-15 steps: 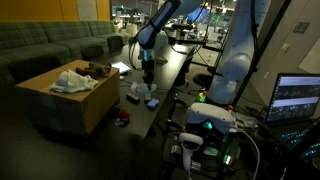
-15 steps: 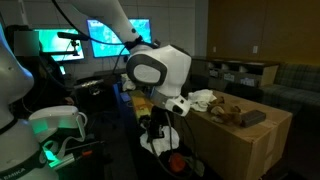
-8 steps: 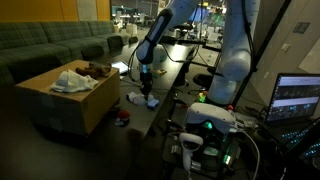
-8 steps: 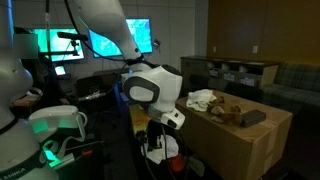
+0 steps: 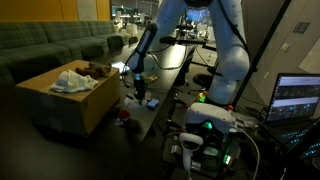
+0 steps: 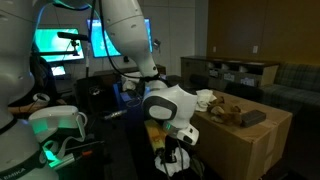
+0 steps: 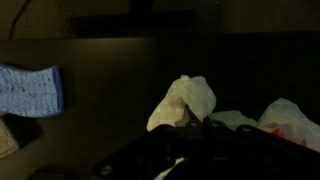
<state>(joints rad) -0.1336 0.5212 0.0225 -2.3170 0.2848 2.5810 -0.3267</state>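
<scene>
Exterior view, table side: the arm is reaching down over the dark table [image 5: 165, 95], and the gripper [image 5: 139, 94] is hanging just above its surface. A white crumpled wad [image 5: 130, 98] is held between the fingertips. A small red object [image 5: 124, 116] is lying near the table's front edge. A cardboard box [image 5: 70, 105] is standing beside the table and is carrying a white cloth [image 5: 72, 80].

Exterior view, robot side: the gripper [image 6: 172, 158] is pointing straight down under the large white wrist joint, low over the table. The wad is partly hidden behind it. The cardboard box [image 6: 245, 140] is standing just beyond.

Wrist view: the picture is very dark. The white crumpled wad [image 7: 187, 100] is held between the fingertips. A blue sponge [image 7: 32, 88] is lying well apart at one side. The fingers are showing only as dark shapes, but the jaws are closed on the wad.
</scene>
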